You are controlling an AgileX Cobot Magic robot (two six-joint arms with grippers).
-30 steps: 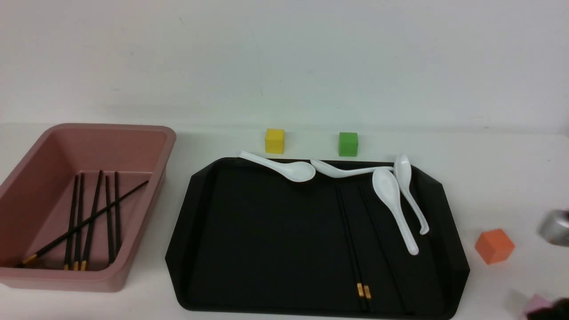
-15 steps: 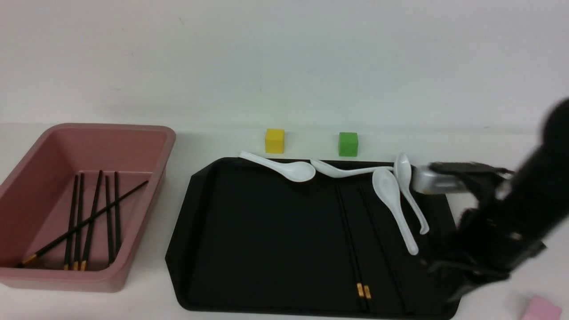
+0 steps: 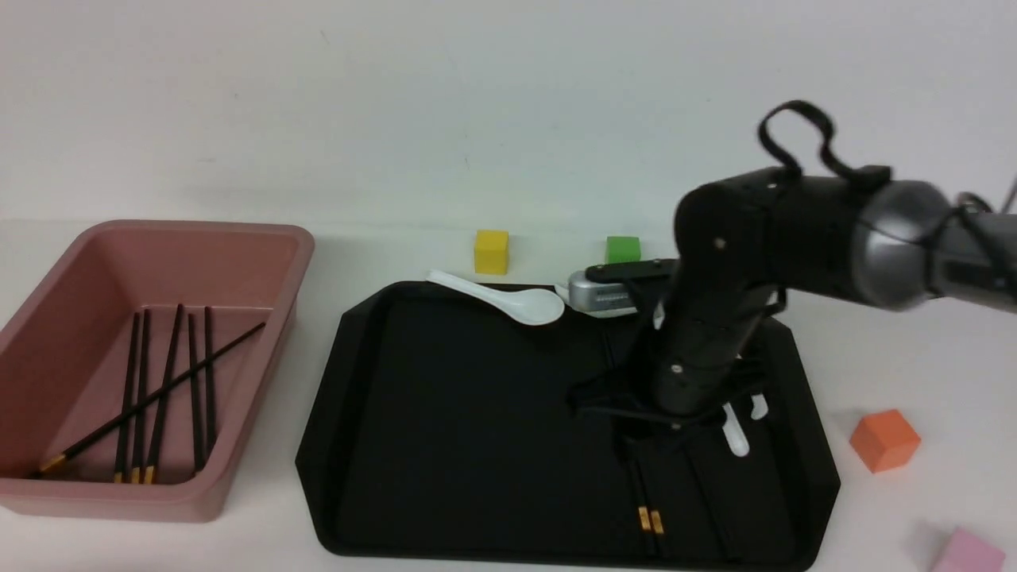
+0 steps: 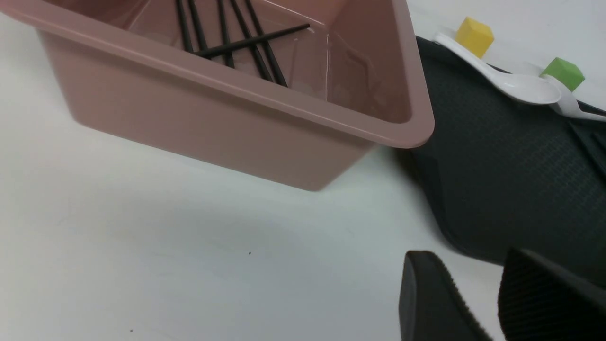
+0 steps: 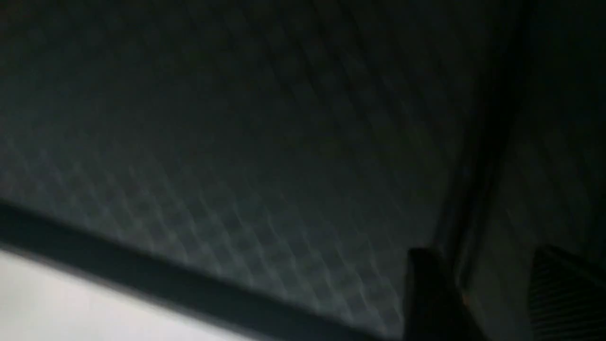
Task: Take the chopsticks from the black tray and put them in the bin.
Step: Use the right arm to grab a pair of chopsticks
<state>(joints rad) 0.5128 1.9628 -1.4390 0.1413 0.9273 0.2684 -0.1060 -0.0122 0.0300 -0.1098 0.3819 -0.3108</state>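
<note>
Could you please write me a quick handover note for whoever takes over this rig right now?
Left end effector: open, empty, over the table in front of the bin.
Right end effector: open, empty, down over the tray, right above the tray chopsticks.
Done: chopsticks, six by my count, lie in the bin.
Left: grasp the tray chopsticks, at least two, and carry them to the bin.
</note>
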